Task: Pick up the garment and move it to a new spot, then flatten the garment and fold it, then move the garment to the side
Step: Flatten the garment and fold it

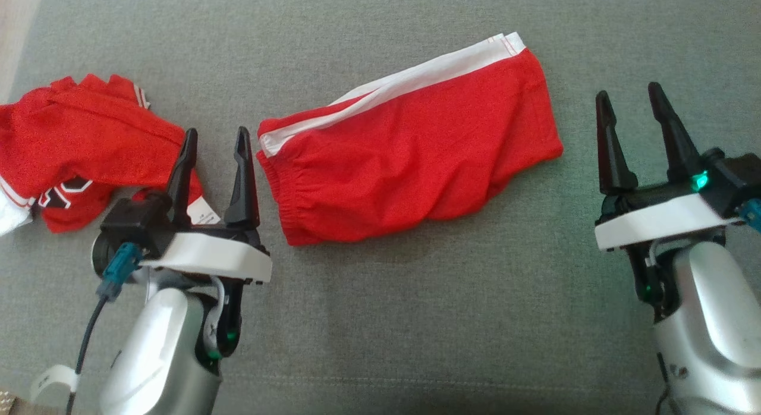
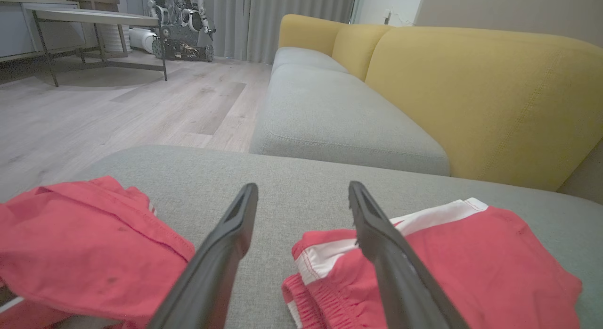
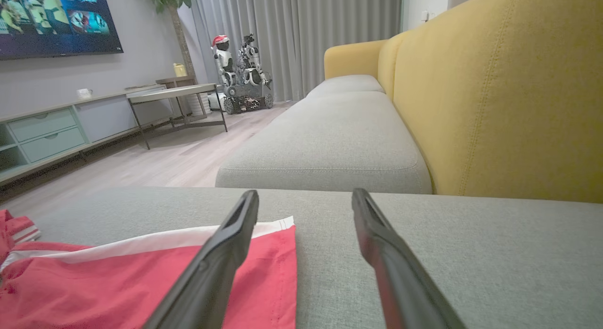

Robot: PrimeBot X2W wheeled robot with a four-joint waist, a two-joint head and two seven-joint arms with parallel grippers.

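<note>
Grey, coarse-woven sofa upholstery (image 1: 416,320) lies flat under two red cloth pieces. The garment (image 1: 89,135), soft and crumpled with black print showing, sits bunched at far left by the left claw (image 1: 216,132); smoother shorts (image 1: 416,159) with a white stripe and gathered waistband lie mid-cushion. Left claw and right claw (image 1: 629,93) both hold tapered dark fingers spread, empty.

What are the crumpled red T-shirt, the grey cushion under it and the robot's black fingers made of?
T-shirt: soft matte knit, probably cotton or a blend; it rumples into folds. Cushion: matte woven upholstery, weave and stitched seam visible. Fingers of the left end effector: seemingly hard black plastic, dull sheen, moulded edges.
</note>
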